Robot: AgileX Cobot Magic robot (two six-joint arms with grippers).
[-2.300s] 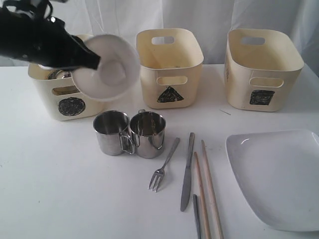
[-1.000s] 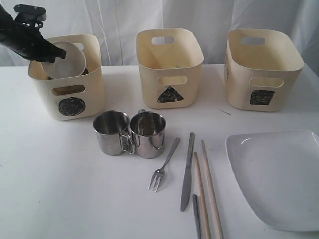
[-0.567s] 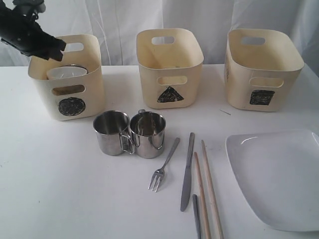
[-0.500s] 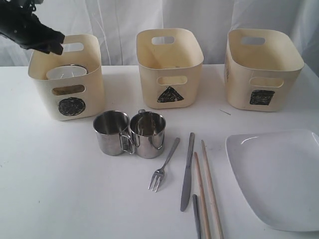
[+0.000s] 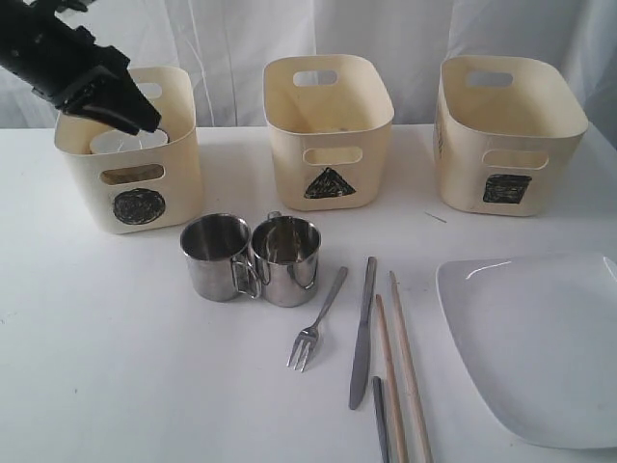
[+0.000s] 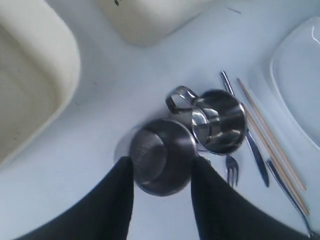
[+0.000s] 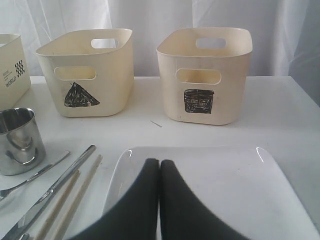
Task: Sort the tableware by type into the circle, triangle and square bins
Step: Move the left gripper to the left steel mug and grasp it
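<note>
the left gripper (image 5: 143,120) slants down from the upper left over the circle bin (image 5: 145,183), fingers spread, empty, above the white bowl (image 5: 118,143); right gripper (image 7: 159,163) fingers pressed together, empty.

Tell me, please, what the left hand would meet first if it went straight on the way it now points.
Likely the steel mug, framed between the open left hand's fingers in its wrist view, though depth is unclear.

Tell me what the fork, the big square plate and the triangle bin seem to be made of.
Fork: polished metal, probably steel; grey and reflective. Plate: likely glazed ceramic, glossy white with rim highlights; melamine possible. Triangle bin: cream plastic, satin finish, moulded rounded walls with handle cutouts.
</note>
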